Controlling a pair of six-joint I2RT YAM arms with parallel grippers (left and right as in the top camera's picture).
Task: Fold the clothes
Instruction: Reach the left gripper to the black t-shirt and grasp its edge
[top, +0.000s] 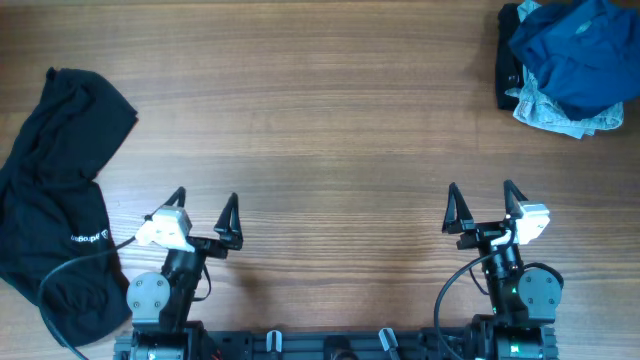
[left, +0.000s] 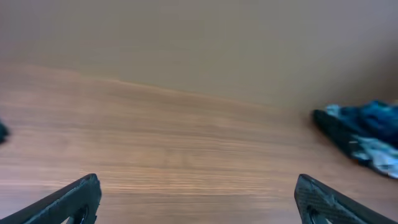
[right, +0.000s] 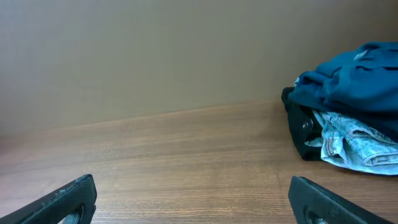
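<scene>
Spread jaws face wide table (top: 330, 120), black garment (top: 55, 200) far left.

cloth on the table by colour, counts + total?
Black garment with white logo: 1
Bright blue garment: 1
Pale patterned cloth: 1
Black item partly under the blue one, kind unclear: 1
Total: 4

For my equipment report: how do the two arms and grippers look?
Both arms are black, each with a grey round joint disc and a white wrist camera block. The left gripper and right gripper have two black, pointed triangular fingers. Black cables loop beside both arms.
</scene>
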